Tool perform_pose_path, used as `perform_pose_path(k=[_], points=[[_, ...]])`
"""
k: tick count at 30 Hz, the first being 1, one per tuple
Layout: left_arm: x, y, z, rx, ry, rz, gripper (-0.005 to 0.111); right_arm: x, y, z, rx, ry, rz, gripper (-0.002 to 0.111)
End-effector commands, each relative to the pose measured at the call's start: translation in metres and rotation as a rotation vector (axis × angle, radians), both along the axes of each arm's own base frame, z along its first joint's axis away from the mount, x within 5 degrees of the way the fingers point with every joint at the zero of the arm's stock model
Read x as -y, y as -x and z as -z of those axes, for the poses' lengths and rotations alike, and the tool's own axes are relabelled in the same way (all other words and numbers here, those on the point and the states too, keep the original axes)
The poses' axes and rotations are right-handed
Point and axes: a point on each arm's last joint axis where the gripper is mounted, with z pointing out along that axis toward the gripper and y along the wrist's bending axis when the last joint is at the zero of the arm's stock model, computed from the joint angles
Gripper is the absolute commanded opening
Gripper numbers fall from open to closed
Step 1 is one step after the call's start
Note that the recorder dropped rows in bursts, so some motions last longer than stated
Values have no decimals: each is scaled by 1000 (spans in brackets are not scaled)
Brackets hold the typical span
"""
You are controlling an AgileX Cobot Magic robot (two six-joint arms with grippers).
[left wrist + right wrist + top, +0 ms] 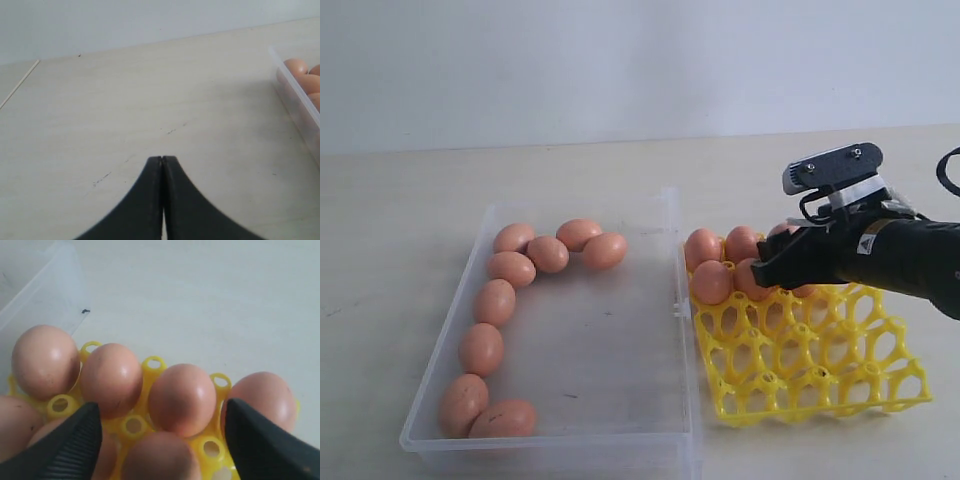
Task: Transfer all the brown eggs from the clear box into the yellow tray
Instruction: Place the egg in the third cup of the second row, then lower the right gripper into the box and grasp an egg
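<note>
Several brown eggs lie along the back and left walls of the clear box. More brown eggs fill the back cups of the yellow tray, which stands right of the box. My right gripper hangs open over those cups. In the right wrist view its fingers flank a seated egg with a gap on each side, behind it a row of eggs. My left gripper is shut and empty above bare table, beside the box's corner.
The front rows of the tray's cups hold nothing. The box's middle and right side are bare plastic. The pale tabletop runs round both containers to a white wall behind.
</note>
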Motion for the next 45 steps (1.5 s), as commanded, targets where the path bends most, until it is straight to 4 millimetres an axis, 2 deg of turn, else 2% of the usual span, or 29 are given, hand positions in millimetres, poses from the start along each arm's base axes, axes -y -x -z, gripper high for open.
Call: perform_pose_path(k=[1, 4, 6, 7, 8, 11, 14, 17, 19, 21, 22, 23, 27, 29, 36, 45], points=[[0, 0, -2, 19, 6, 5, 0, -4, -2, -37, 0, 10, -16, 53], [0, 0, -2, 19, 6, 5, 0, -26, -4, -78, -34, 0, -57, 28], [0, 0, -2, 19, 6, 5, 0, -50, -1, -101, -72, 9, -117, 9], [0, 0, -2, 19, 6, 5, 0, -62, 1, -109, -89, 12, -148, 2], [0, 0, -2, 19, 6, 5, 0, -78, 5, -114, -111, 13, -187, 0], [0, 0, -2, 19, 6, 5, 0, -124, 16, -119, -152, -22, -298, 0], [0, 0, -2, 19, 6, 5, 0, -168, 29, -107, -250, -59, -388, 3], [0, 0, -2, 19, 6, 5, 0, -200, 36, -84, -425, -90, -407, 22], [0, 0, -2, 19, 6, 5, 0, -217, 39, -69, -541, -114, -406, 47], [0, 0, -2, 19, 6, 5, 0, -230, 38, -58, -596, -137, -396, 69], [0, 0, -2, 19, 6, 5, 0, -236, 35, -52, -600, -148, -392, 75], [0, 0, -2, 19, 6, 5, 0, -241, 34, -48, -597, -151, -394, 76], [0, 0, -2, 19, 6, 5, 0, -257, 19, -32, -589, -152, -389, 63], [0, 0, -2, 19, 6, 5, 0, -263, 14, -27, -586, -152, -390, 59], [0, 0, -2, 19, 6, 5, 0, -278, 1, -11, -595, -143, -398, 60], [0, 0, -2, 19, 6, 5, 0, -283, -1, 12, -666, -90, -408, 59]])
